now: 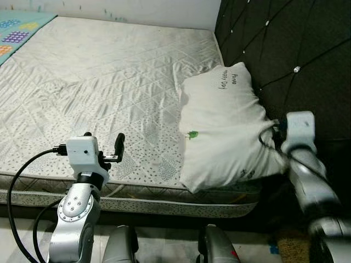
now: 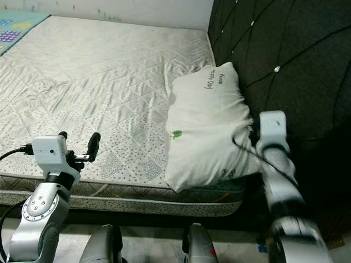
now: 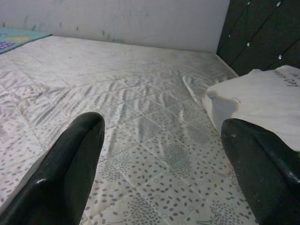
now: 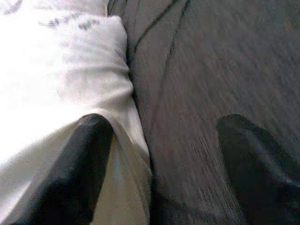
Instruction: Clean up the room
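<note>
Two eye views, bed: a bare quilted mattress (image 1: 93, 82) filled most of the scene, with a dark tufted headboard (image 1: 296, 49) along its right side.
Eye views, pillow: a white pillow (image 1: 225, 129) with handwriting near its top lay on the mattress against the headboard, its lower corner at the mattress's near edge.
Eye views, left gripper (image 1: 103, 147): it hovered over the near edge of the mattress, fingers spread, holding nothing.
Eye views, right arm: its wrist sat at the pillow's right side, between pillow and headboard.
Left wrist view: the two black fingers (image 3: 65, 173) stood wide apart over the dotted mattress cover, the pillow's corner beside one of them.
Right wrist view, right gripper (image 4: 164, 164): fingers spread, one pressed against the pillow's white cloth, the other over the dark headboard fabric; picture blurred.
</note>
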You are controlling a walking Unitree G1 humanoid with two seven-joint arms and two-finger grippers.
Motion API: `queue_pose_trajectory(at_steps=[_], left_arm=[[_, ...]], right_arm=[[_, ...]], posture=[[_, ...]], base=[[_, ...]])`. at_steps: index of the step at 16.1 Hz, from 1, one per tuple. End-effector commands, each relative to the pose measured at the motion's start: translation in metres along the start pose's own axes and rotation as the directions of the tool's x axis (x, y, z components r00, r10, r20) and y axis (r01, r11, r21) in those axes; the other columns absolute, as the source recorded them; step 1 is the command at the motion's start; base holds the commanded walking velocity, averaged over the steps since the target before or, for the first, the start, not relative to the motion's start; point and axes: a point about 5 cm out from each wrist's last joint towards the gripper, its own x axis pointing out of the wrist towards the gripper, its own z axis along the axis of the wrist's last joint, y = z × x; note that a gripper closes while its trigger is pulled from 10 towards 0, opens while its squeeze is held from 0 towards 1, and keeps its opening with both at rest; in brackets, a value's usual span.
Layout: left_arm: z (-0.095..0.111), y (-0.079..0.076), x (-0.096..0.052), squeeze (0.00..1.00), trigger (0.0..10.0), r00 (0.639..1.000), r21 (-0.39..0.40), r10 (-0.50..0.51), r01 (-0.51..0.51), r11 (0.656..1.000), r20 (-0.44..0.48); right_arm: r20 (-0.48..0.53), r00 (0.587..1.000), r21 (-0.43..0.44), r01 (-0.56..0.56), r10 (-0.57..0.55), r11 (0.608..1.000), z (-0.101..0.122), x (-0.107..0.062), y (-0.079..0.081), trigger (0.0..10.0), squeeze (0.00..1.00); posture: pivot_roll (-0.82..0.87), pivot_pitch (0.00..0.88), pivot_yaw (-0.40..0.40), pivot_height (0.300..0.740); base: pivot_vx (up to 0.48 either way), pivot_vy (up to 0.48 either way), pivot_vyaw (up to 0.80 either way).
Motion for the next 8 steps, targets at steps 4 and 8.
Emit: queue_pose_trajectory(at_steps=[4,8], left_arm=[[0.001,-0.002,0.0,0.0,10.0,1.0,0.008,-0.012,0.012,1.0,0.006],[0.001,-0.003,0.001,0.0,10.0,1.0,0.01,-0.013,0.013,1.0,0.006]], right_arm=[[-0.047,0.999,-0.046,-0.007,0.005,0.999,-0.025,-0.026,-0.013,10.0,1.0],[-0.18,0.984,-0.112,-0.016,-0.004,0.994,-0.057,-0.052,-0.022,10.0,1.0]], posture=[[-0.02,0.065,-0.062,0.635],[-0.03,0.066,-0.062,0.635]], base=[[0.0,0.0,0.0],[0.0,0.0,0.0]])
